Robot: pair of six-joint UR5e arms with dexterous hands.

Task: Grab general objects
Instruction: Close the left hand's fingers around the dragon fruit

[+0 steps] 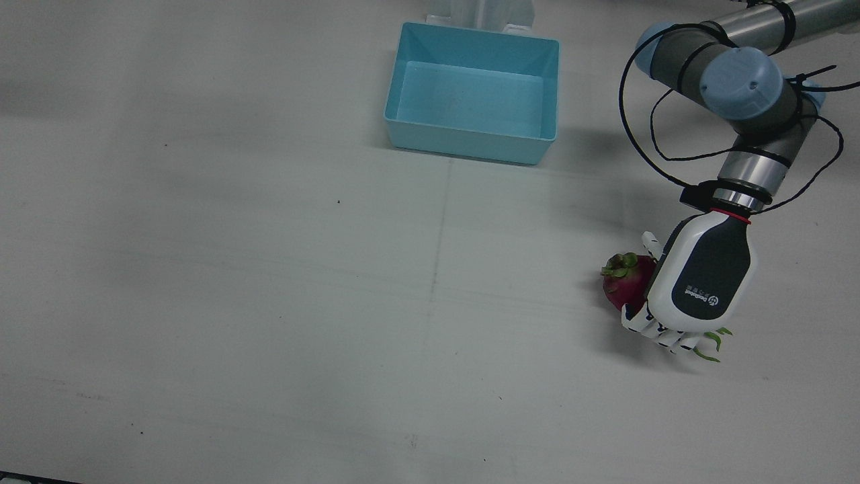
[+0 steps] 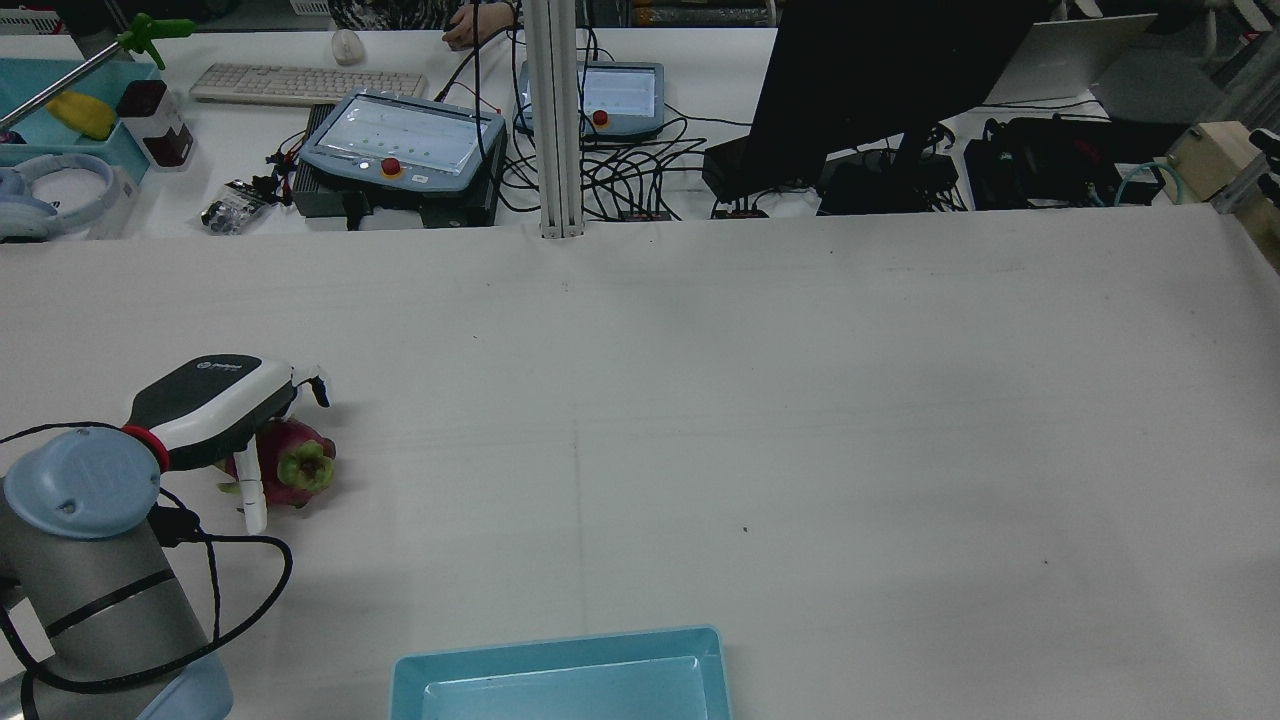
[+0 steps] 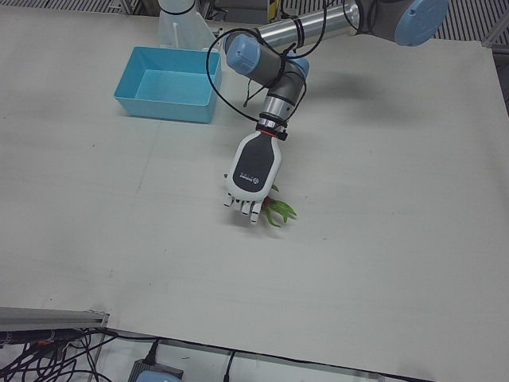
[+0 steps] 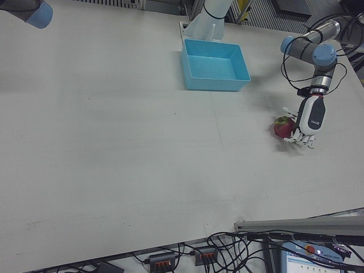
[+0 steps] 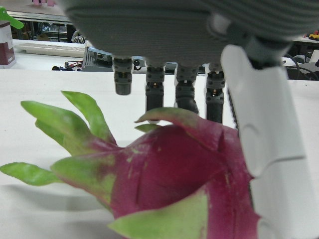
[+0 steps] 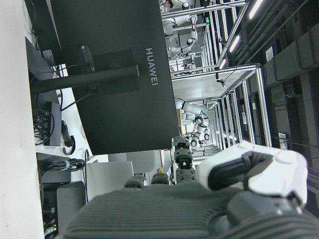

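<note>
The dragon fruit [image 1: 627,280] is lying on the bench [image 1: 269,302], well away from the blue bin [image 1: 473,92]. It is covered by the left hand [image 1: 699,282], with the fingers [image 1: 662,334] spread around it, not yet clamped. The round fruit could be rolled away if pushed unevenly.

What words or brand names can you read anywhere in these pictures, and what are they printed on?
"HUAWEI": on the back of the black monitor, in the right hand view.
A white logo and wording on the dark back of the left hand: too small to read.
The teach pendant screens behind the table: too blurred to read.
Nothing on the dragon fruit or blue bin.
</note>
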